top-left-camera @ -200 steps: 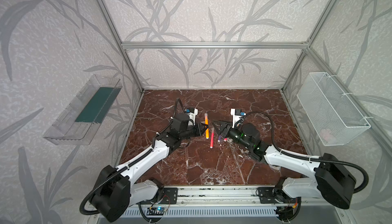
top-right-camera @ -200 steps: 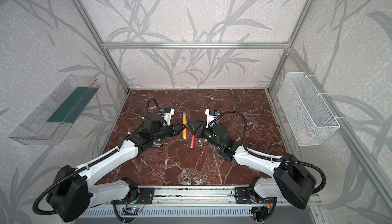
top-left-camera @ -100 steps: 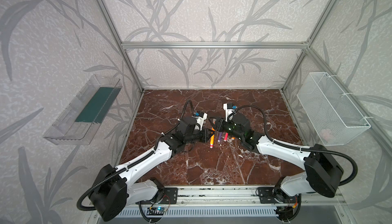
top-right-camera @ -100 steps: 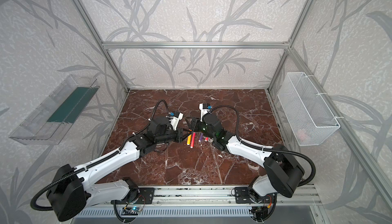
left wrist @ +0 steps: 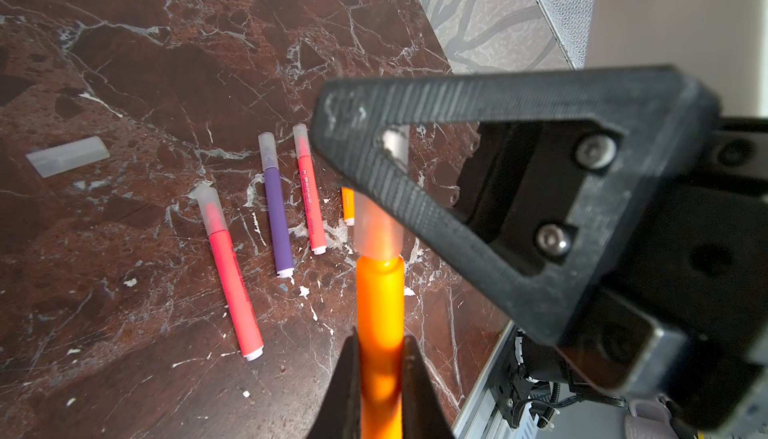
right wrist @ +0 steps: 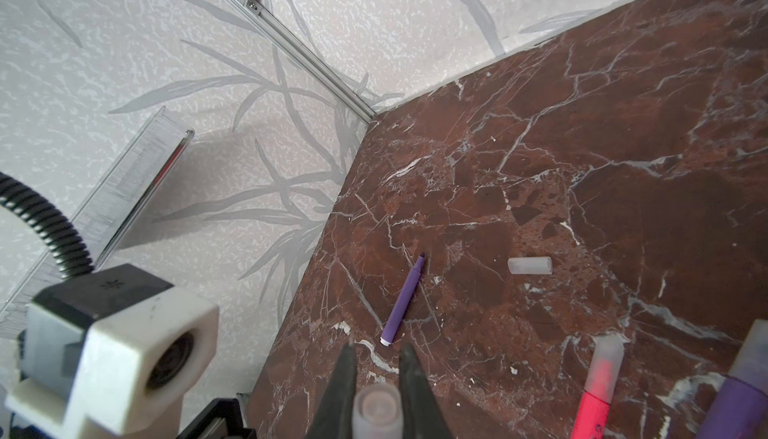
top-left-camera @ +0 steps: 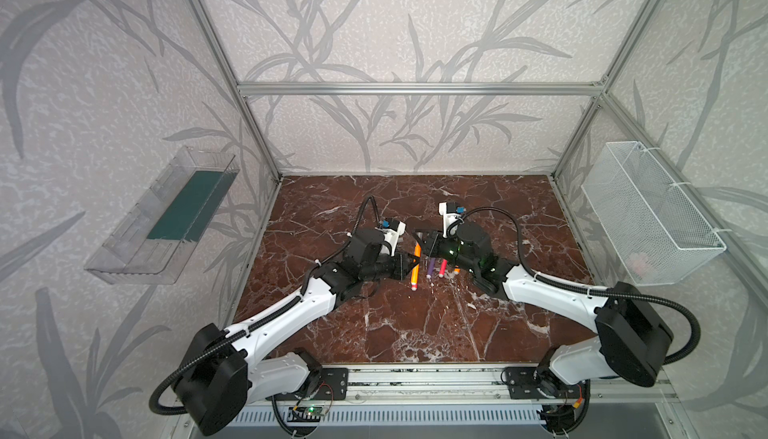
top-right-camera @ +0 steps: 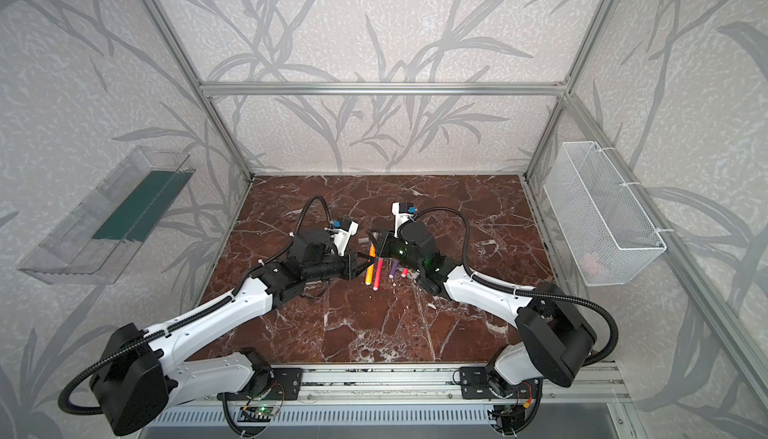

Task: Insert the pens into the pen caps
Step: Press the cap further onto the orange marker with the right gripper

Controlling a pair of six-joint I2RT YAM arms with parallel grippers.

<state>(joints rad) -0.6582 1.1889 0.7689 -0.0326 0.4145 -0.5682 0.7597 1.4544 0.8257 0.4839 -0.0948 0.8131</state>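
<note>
Only partly visible, cap (right wrist: 377, 410) in right pincer (right wrist: 377, 346)

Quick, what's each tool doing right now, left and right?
Left tool: closed, holding an orange pen.
Right tool: closed on a pen cap.
</note>
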